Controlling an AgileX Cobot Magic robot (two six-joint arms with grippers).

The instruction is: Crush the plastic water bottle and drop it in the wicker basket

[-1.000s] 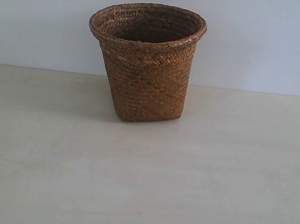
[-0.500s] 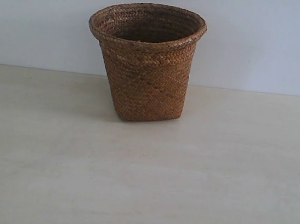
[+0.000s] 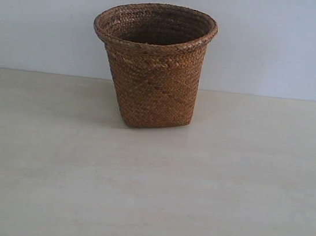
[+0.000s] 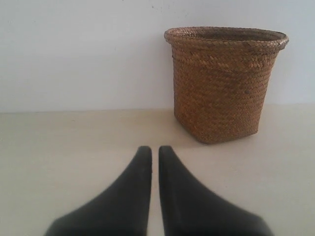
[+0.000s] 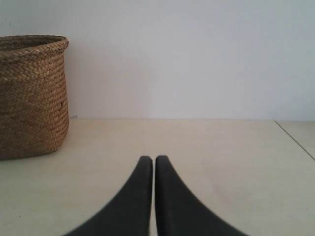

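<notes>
The brown wicker basket [image 3: 153, 65] stands upright on the pale table near the back wall. It shows too in the left wrist view as the wicker basket [image 4: 224, 83] and at the edge of the right wrist view as the wicker basket [image 5: 30, 93]. The plastic water bottle is out of view in every frame; the basket's inside is mostly hidden. My left gripper [image 4: 154, 150] is shut with nothing between its black fingers, well above the table, short of the basket. My right gripper [image 5: 154, 160] is shut too, empty, off to the basket's side. Neither gripper appears in the exterior view.
A plain white wall [image 3: 272, 46] rises right behind the basket. The pale table [image 3: 147, 198] stretches toward the front. A seam or table edge [image 5: 295, 140] runs along one side in the right wrist view.
</notes>
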